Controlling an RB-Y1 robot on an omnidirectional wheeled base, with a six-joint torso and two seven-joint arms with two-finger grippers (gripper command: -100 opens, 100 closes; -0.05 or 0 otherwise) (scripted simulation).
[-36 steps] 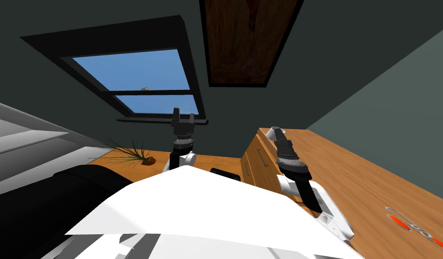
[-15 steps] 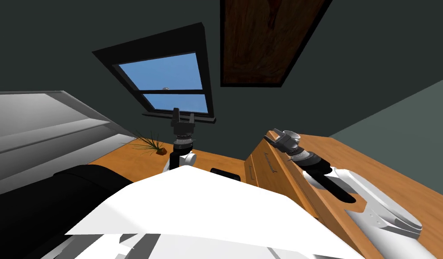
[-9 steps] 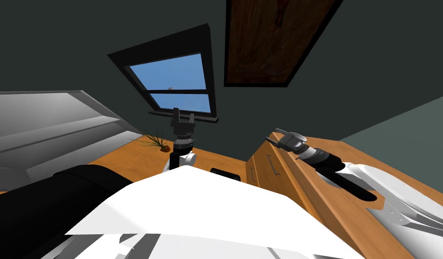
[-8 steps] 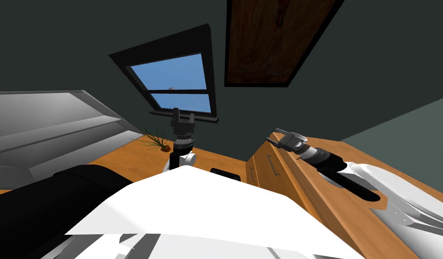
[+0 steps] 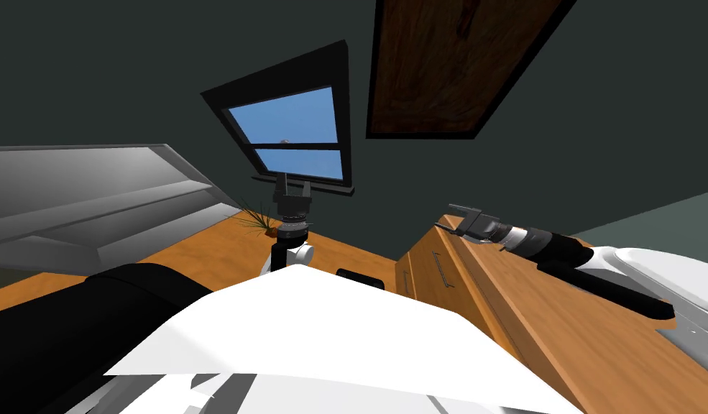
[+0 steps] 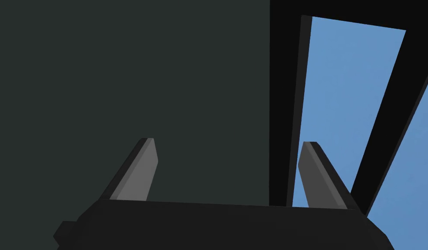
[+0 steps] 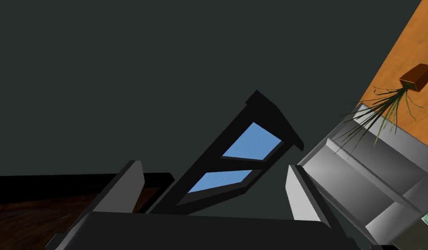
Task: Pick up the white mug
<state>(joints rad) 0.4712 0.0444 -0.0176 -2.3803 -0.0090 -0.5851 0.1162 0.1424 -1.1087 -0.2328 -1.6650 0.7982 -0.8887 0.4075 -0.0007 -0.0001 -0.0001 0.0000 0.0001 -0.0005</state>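
My right gripper point(image 5: 443, 215) reaches out level over the far corner of a wooden cabinet point(image 5: 446, 287), pointing across toward the dark wall. In its wrist view the right gripper point(image 7: 214, 165) has its two blades spread wide with nothing between them. Beyond them are the wall, a window point(image 7: 234, 162), a grey shelf unit point(image 7: 373, 173) and a potted plant point(image 7: 382, 113).

My left gripper point(image 5: 292, 183) is raised in front of my chest, pointing up at the window point(image 5: 295, 129). Its wrist view shows the left gripper point(image 6: 229, 143) also spread and empty.

I cannot place the white mug, so I cannot tell which way it lies from either hand or how its handle is turned. The right hand looks past the cabinet's edge rather than down at its top. My judgement: the right arm is better placed to search that top, and it needs tilting down before any reach.
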